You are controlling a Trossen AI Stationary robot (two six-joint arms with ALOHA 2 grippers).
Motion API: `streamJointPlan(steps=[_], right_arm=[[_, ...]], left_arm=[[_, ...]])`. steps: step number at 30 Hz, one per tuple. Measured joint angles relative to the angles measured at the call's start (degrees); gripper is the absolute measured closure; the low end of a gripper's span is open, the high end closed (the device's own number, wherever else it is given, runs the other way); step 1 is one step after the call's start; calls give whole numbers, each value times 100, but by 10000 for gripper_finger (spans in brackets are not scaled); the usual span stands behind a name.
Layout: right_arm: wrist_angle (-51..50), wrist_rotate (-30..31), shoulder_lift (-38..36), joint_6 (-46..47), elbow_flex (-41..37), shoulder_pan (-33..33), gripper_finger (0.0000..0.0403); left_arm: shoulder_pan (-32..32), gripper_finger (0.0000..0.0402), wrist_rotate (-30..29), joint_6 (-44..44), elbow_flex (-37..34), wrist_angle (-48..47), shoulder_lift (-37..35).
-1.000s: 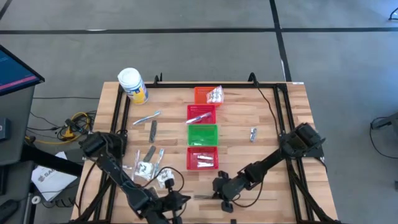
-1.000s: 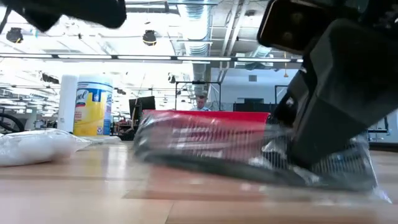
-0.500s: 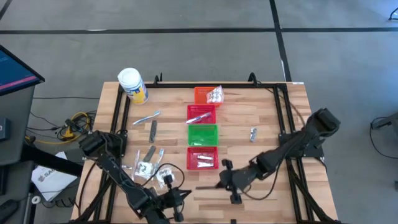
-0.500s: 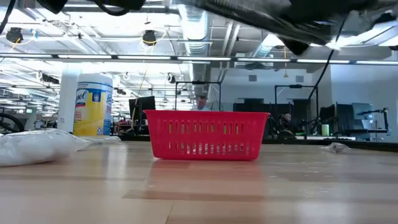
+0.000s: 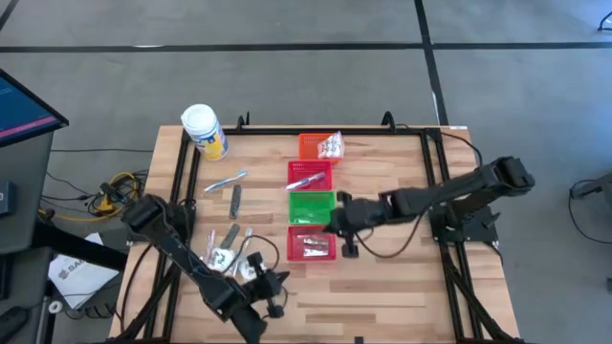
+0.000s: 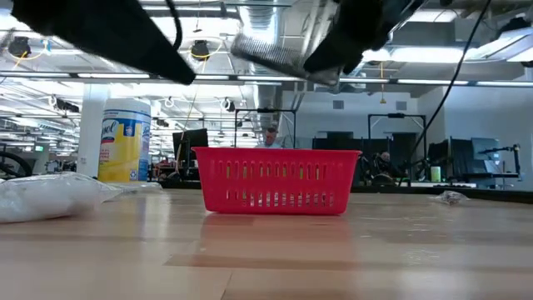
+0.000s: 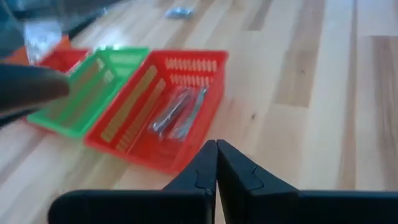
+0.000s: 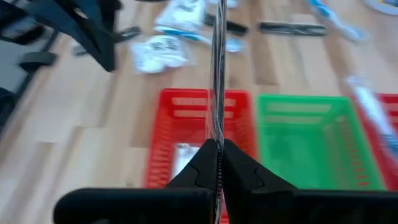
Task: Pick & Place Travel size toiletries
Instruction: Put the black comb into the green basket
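So the right gripper [image 5: 342, 222] is hanging just off the right side of the near red basket [image 5: 312, 243], fingers pinched tight on a thin flat wrapped strip [image 8: 217, 74] that sticks straight out edge-on, shiny and crinkly like clear film over something dark. Near red basket already has a couple of silvery tubes [image 7: 179, 112] in it; the green basket [image 5: 312, 206] right behind it looks bare, though I can't be sure. My guess is the strip belongs in one of those two. Doing it well means centring over the basket and coming low before letting go, since a light strip like that will flutter or bridge the mesh rim. Left gripper [image 5: 271, 297] is moving over the table, left of the near red basket, fingers together on nothing. More sachets [image 5: 227, 258] and strips lie loose left of the basket on the smooth wooden table [image 5: 402, 287].
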Motion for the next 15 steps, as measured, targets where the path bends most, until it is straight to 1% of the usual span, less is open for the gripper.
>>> streamJointPlan(steps=[3,6,10,12,14,15], right_arm=[[-123,-17,0,-282,2,-372,403],[-188,-31,0,-524,2,-663,403],[-298,-196,28,-818,2,-908,403],[-283,-240,182,-1017,17,-977,403],[-427,-246,288,-1206,-6,-1045,403],[-307,-252,393,-1303,12,-1079,403]], left_arm=[[-65,402,-24,-500,-539,97,-423],[-318,402,-360,-864,-1113,583,-987],[-750,401,-1005,-880,-1823,1464,-1717],[-961,402,-1293,-832,-2084,1771,-2013],[-1124,402,-1426,-723,-2276,1918,-2266],[-1190,401,-1465,-668,-2327,1935,-2368]])
